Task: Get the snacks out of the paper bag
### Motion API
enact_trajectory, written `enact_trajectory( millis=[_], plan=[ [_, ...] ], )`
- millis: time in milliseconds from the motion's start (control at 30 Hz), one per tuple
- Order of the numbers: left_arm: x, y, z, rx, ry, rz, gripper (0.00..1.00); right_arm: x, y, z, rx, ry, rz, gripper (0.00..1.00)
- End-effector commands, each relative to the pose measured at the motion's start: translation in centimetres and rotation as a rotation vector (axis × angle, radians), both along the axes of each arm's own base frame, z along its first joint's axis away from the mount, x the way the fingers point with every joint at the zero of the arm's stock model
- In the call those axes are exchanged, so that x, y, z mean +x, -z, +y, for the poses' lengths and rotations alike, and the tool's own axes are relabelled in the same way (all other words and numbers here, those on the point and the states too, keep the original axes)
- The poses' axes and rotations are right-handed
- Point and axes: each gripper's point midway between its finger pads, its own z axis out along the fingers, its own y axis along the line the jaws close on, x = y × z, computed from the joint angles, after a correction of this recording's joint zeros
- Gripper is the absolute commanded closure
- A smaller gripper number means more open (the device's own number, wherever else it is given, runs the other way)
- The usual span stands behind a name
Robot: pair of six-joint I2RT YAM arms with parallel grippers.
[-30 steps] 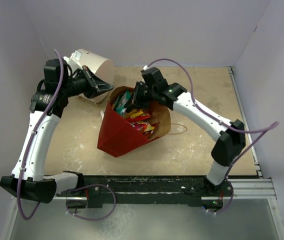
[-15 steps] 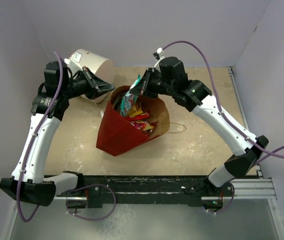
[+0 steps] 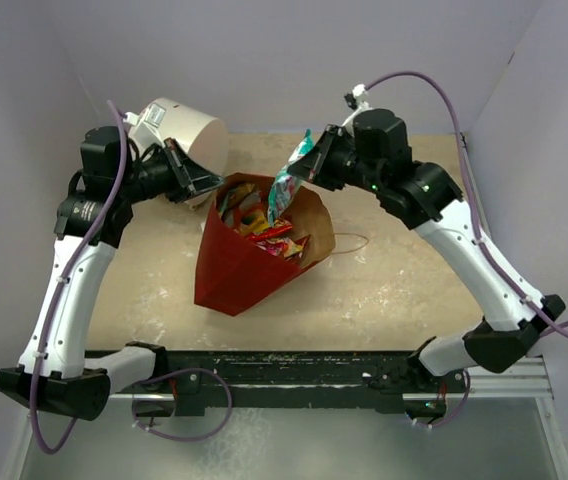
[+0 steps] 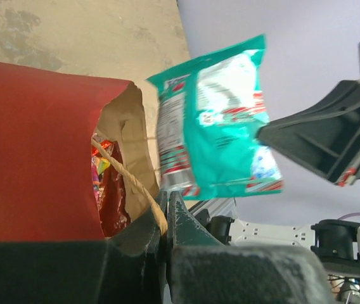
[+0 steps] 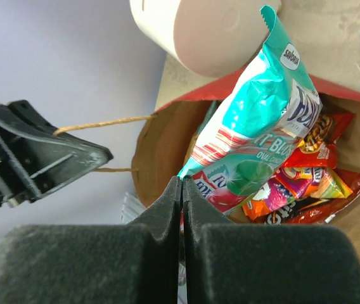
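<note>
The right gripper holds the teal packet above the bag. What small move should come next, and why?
Probably carry the teal packet sideways to the right, over the bare table, before lowering it. It hangs pinched in the right gripper directly over the open mouth of the paper bag, so releasing now would likely drop it into the bag.
</note>
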Motion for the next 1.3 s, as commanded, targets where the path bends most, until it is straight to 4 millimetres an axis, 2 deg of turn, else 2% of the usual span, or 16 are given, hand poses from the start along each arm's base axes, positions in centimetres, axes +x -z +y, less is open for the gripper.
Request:
enact_trajectory(
  millis=[0, 100, 200, 333, 433, 500, 600, 633, 767, 867, 933, 1067, 1233, 1267],
  plan=[
    [-2.4, -4.6, 0.2, 0.002, 0.038, -0.215, 1.0, -1.3, -7.8, -2.7, 0.102, 0.046, -0.195, 1.0],
    [-2.8, -3.7, 0.4, 0.022, 0.041, -0.208, 1.0, -1.7, -8.7, -5.1, 0.074, 0.124, -0.219, 1.0],
    [-2.7, -3.0, 0.1, 0.026, 0.064, -0.197, 1.0, -1.5, -8.9, -8.5, 0.016, 0.25, -0.241, 1.0],
    [-2.2, -2.6, -0.3, 0.031, 0.097, -0.191, 1.0, -0.4, -7.2, -14.5, -0.1, 0.458, -0.203, 1.0],
    [-1.9, -3.0, -0.5, 0.034, 0.114, -0.208, 1.0, 0.6, -4.6, -19.2, -0.195, 0.606, -0.141, 1.0],
    [-1.8, -3.2, -0.7, 0.029, 0.13, -0.217, 1.0, 1.3, -2.5, -21.3, -0.252, 0.657, -0.096, 1.0],
    [-1.6, -3.2, -1.1, 0.023, 0.165, -0.223, 1.0, 2.4, 1.6, -23.8, -0.345, 0.714, -0.007, 1.0],
    [-1.6, -3.3, -1.3, 0.018, 0.177, -0.227, 1.0, 2.7, 3.6, -24.5, -0.38, 0.73, 0.039, 1.0],
    [-1.2, -3.8, -2.0, 0.0, 0.211, -0.252, 1.0, 3.4, 8.5, -27.4, -0.455, 0.791, 0.144, 1.0],
    [-1.2, -4.0, -3.5, -0.004, 0.274, -0.278, 1.0, 3.4, 11.7, -29.4, -0.488, 0.828, 0.223, 1.0],
    [-1.4, -4.0, -4.9, 0.0, 0.329, -0.291, 1.0, 3.5, 13.3, -30.5, -0.508, 0.848, 0.259, 1.0],
    [-1.8, -3.6, -7.1, 0.004, 0.408, -0.289, 1.0, 4.1, 15.2, -32.7, -0.555, 0.882, 0.301, 1.0],
    [-2.1, -2.2, -7.8, 0.003, 0.442, -0.25, 1.0, 6.3, 17.5, -34.4, -0.601, 0.928, 0.347, 1.0],
    [-2.3, -1.7, -7.8, 0.006, 0.444, -0.233, 1.0, 6.8, 18.7, -34.7, -0.624, 0.938, 0.38, 1.0]
  ],
)
